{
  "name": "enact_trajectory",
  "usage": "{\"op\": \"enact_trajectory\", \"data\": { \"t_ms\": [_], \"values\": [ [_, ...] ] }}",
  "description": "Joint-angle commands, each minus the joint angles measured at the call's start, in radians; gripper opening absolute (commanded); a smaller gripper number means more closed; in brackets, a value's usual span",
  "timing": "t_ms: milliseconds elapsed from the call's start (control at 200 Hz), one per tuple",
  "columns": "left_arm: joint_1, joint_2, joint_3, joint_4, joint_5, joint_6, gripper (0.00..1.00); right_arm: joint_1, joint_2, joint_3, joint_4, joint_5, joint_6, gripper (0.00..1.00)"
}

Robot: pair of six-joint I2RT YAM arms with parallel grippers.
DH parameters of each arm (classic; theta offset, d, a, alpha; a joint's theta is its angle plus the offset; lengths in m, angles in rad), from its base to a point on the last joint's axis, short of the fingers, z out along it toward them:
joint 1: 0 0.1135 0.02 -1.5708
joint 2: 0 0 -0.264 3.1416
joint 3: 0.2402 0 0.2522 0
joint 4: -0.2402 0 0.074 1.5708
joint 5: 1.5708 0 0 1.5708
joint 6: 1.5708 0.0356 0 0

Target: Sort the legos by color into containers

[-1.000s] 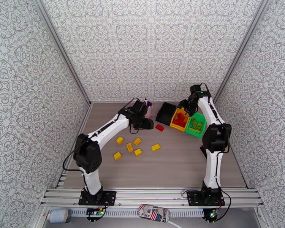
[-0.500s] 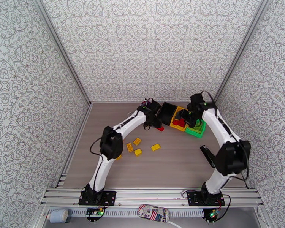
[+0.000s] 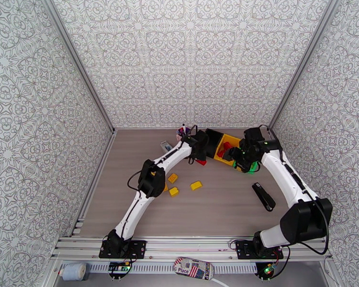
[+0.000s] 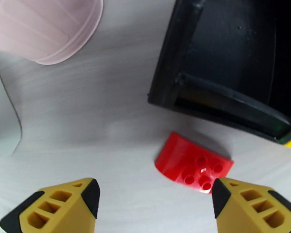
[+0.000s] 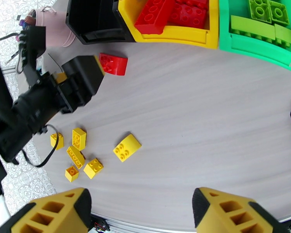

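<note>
Legos on the table: one red lego (image 4: 194, 166), curved on one side with four studs, lies flat; six yellow legos (image 5: 127, 147) lie loose on the table (image 4: 87, 113).
Left gripper: the left gripper (image 4: 154, 194) hangs low over the table, its fingers released and spread wide with nothing between them.
Red lego from the left gripper: just ahead of the fingertips and inside the gap. In the wrist view it is much closer to the right-hand finger; contact with that finger cannot be told.
Black bin: the black bin (image 4: 231, 55) stands ahead of the left gripper, beyond the red lego and slightly apart from it, near wall facing the gripper.
Pink cup: the pink cup (image 4: 48, 24) is ahead and to the left of the left gripper, well apart from the red lego.
Right gripper: the right gripper (image 5: 139, 206) is raised above the table, fingers released wide apart and holding nothing.
Bins from the right gripper: joined in a row ahead of it, with the black bin on the left, the yellow bin (image 5: 172, 33) in the middle and the green bin (image 5: 254, 51) on the right.
Yellow bin contents: red legos (image 5: 172, 10), piled.
Green bin contents: green legos (image 5: 262, 16).
Yellow legos from the right gripper: ahead and to the left. Five sit in a loose cluster, and the curved sixth lies nearest the gap between the fingers.
Black oblong object: the black oblong object (image 3: 263, 196) lies on the table to the right of the right gripper.
</note>
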Motion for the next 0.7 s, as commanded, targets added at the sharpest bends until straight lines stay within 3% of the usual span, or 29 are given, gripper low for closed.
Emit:
{"op": "enact_trajectory", "data": {
  "t_ms": [0, 330, 695],
  "values": [
    [-0.006, 0.044, 0.044, 0.010, -0.039, -0.020, 0.82, -0.002, -0.026, -0.018, -0.035, -0.009, 0.014, 0.73],
    [-0.005, 0.042, -0.013, -0.019, -0.074, -0.024, 0.77, 0.001, -0.049, -0.036, -0.050, -0.009, 0.006, 0.73],
    [-0.018, -0.211, -0.451, 0.129, -0.058, -0.079, 0.69, 0.073, -0.004, -0.015, -0.001, -0.005, 0.021, 0.73]
  ]
}}
